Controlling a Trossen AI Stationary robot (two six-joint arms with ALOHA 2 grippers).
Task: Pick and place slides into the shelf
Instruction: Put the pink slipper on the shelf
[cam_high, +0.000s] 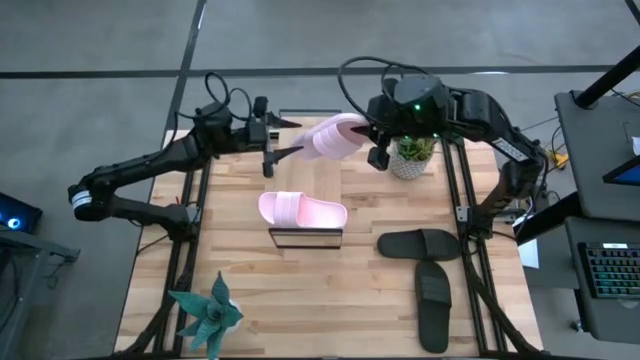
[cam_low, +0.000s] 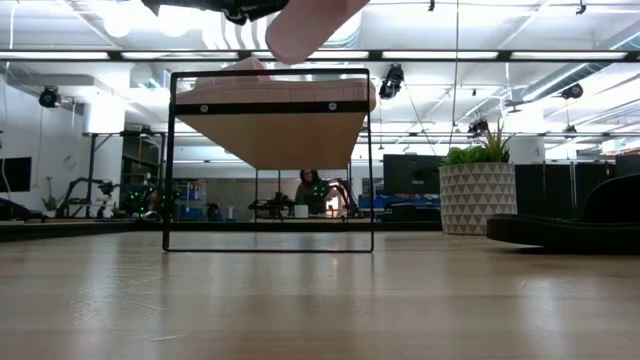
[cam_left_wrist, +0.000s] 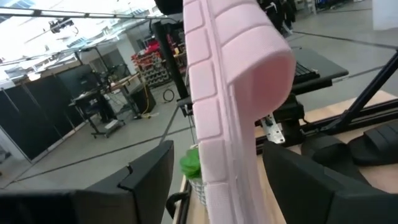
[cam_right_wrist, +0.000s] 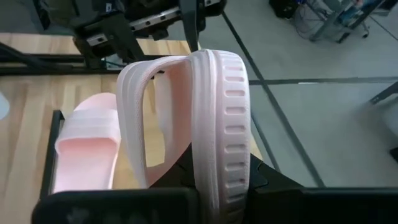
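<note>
My right tool (cam_high: 368, 130) is clamped on one pink slide (cam_high: 330, 136), holding it up in the air over the far side of the worktop (cam_high: 240, 290). In the right wrist view the slide (cam_right_wrist: 199, 137) stands on edge between my fingers (cam_right_wrist: 267, 186), ribbed sole to one side, strap to the other.

My left tool (cam_high: 285, 150) sits at the other end of the same slide, fingers apart on either side of it. In the left wrist view the sole (cam_left_wrist: 230, 106) runs between the two fingers (cam_left_wrist: 143, 180); I can't tell whether they touch it.

The second pink slide (cam_high: 302, 209) lies flat on top of the shelf (cam_high: 305, 239), strap up, near the middle of the worktop. The low view shows the shelf (cam_low: 270, 110) as a black frame with a wood plank on top, and the held slide (cam_low: 305, 25) hanging above it.

The black pair is on the worktop on my right side, apart from the shelf: one slide (cam_high: 420, 243) lies crosswise, the other (cam_high: 433, 305) lengthwise just in front of it, toward the near edge.

A potted plant in a white patterned pot (cam_high: 413, 157) stands just beside my right tool at the far right. A teal star-shaped plant (cam_high: 208, 312) sits at the near left corner.

A person (cam_low: 312, 190) is seated in the room well behind the shelf.
</note>
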